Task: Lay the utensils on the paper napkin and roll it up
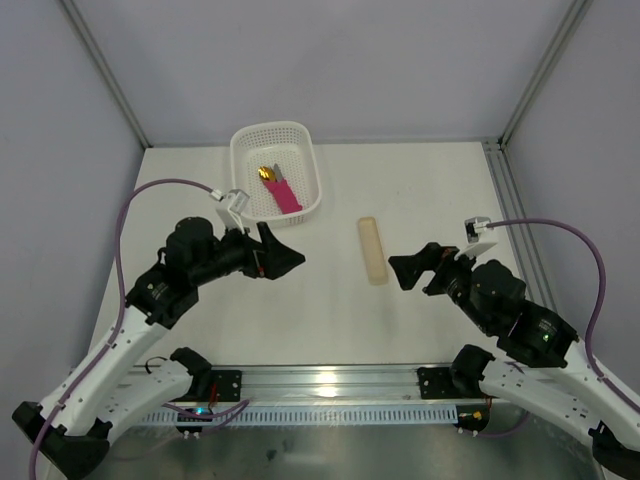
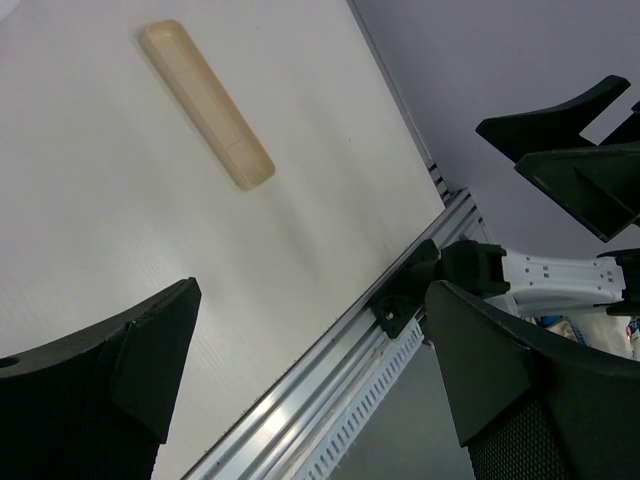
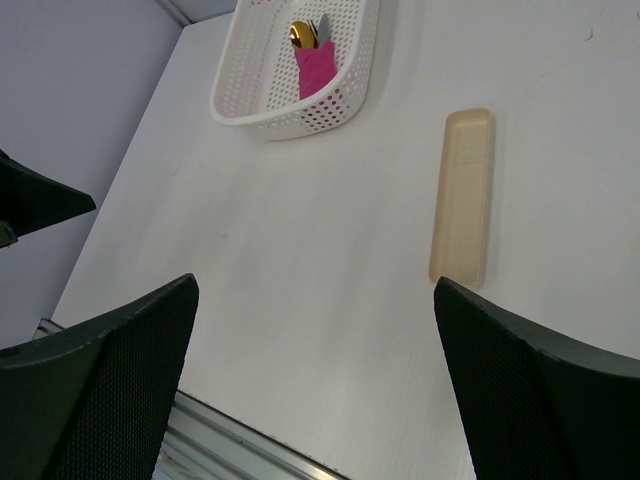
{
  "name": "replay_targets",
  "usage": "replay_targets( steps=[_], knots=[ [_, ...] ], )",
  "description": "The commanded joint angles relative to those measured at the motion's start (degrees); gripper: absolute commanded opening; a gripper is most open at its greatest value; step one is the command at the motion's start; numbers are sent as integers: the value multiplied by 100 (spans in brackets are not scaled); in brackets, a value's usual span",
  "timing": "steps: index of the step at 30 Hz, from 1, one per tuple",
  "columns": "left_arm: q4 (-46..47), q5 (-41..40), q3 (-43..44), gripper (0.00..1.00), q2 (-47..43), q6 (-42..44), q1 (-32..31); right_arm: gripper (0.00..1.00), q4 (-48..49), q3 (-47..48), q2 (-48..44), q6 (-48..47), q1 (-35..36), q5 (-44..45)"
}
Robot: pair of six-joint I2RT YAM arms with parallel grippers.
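Utensils and pink paper napkin together inside white basket

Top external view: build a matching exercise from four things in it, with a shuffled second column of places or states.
Column one:
1. white basket
2. paper napkin
3. beige strip
4. left claw

Column two:
A. open, holding nothing
B. far side of the table, left of centre
C. lying flat on the table, right of the basket
D. wrapped around the utensils, inside the basket

Pairs: 1-B, 2-D, 3-C, 4-A
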Motion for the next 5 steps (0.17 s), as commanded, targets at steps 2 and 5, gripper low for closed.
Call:
replay_targets(
  steps=[2,5],
  knots=[
    [239,150,174,100,-25,12,-16,100,-29,118,78,-101,6,195],
    [222,167,191,99,-7,29,-16,100,76,109,43,-154,6,204]
  ],
)
